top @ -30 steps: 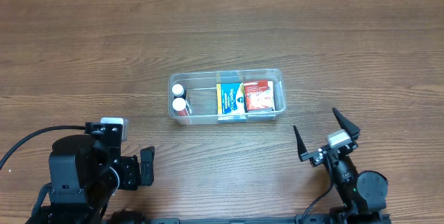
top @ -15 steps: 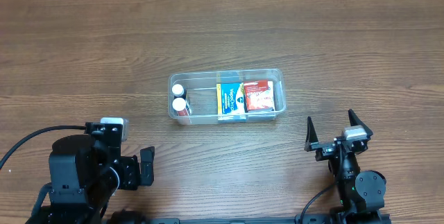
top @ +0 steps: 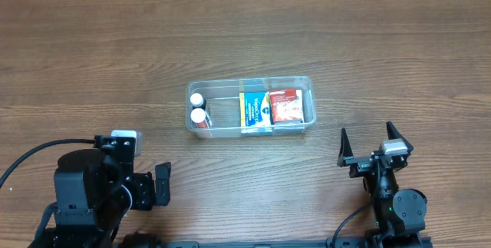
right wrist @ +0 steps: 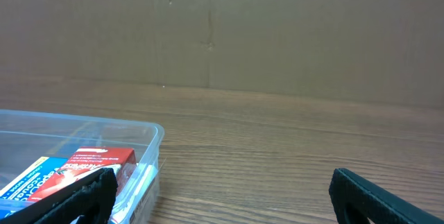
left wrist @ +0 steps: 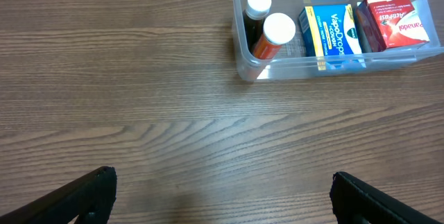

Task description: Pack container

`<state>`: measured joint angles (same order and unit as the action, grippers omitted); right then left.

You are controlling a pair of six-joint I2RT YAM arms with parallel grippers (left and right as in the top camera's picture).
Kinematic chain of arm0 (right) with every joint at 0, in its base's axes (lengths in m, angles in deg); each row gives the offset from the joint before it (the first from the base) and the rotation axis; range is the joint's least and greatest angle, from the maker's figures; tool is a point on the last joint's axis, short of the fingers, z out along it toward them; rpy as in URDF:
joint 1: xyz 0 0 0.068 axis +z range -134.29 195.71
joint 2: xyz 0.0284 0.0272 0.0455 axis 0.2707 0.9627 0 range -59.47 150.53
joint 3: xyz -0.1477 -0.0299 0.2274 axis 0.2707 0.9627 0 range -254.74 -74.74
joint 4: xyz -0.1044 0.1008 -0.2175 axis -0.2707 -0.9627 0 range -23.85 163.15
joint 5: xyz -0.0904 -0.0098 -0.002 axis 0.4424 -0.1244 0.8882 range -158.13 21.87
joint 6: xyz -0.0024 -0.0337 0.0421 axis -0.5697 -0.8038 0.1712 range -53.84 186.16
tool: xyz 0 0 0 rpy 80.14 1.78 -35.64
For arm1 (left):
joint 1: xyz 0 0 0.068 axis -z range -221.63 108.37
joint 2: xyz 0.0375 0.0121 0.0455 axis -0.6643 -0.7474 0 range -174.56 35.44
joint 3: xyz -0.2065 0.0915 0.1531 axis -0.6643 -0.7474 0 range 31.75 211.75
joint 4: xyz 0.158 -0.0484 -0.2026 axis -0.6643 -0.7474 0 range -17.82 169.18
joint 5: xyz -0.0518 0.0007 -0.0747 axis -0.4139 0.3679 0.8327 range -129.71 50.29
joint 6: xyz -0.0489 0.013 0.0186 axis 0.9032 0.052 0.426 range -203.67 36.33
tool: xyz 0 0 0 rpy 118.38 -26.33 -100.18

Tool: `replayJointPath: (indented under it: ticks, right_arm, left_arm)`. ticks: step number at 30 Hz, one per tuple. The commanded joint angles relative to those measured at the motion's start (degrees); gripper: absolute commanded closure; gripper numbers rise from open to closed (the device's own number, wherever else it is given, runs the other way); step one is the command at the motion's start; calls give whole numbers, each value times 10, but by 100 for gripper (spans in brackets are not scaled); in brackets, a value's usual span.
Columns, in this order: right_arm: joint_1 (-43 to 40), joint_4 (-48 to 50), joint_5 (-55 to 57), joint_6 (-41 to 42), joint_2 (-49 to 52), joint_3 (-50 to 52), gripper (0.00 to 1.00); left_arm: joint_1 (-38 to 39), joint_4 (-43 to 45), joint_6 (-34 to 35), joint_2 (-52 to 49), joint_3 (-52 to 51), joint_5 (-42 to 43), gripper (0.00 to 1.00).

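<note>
Logging the table from above: the container, a clear shallow plastic bin with rounded corners, sits near the middle of the wood-grain table, its long side running left to right. It lies on the far side of both arms, roughly between them and well apart from each.

Contents, left to right:
- We note two white-capped bottles at the left end, caps up. The dark bottle is at the far side and the orange bottle is just beside it on the near side.
- A bare strip of the bin floor comes next.
- The blue and yellow VapoDrops box stands about mid-bin.
- The red Panadol box is just beside it at the right end.

The left gripper is at the near left with its jaws spread wide and nothing between them. We see only bare wood under it, and the bin is at the far right of its wrist view.

The right gripper is at the near right, fingers pointing away from us, also wide apart and empty. Its wrist camera looks low across the table and catches the bin's right end at lower left, with a cardboard wall beyond the far edge.

A black cable trails off the left arm toward the left edge
</note>
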<state>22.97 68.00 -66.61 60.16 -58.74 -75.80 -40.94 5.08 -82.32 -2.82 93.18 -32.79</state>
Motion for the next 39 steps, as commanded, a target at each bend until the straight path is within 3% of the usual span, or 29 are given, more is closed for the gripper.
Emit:
replayJointPath:
  ticks: [1,9,12,20,29,39]
  right_arm:
    - [4,3,5,5,-6,5,0]
    - [4,3,5,5,-6,5,0]
    - [4,3,6,5,-6,5,0]
    - [4,3,5,5,-6,5,0]
    - [4,3,5,5,-6,5,0]
    - [4,3,5,5,-6,5,0]
  left_arm:
    - [1,2,8,1,-2,4,0]
    - [1,-3,7,19,-9,-11,0]
    - [-9,53,3,76,-61,-16,0]
    - [-23,326,4,327,-377,-13,0]
    - [-26,730,-9,381,-589,-63,0]
    - [-27,697,-9,380,-612,-59,0]
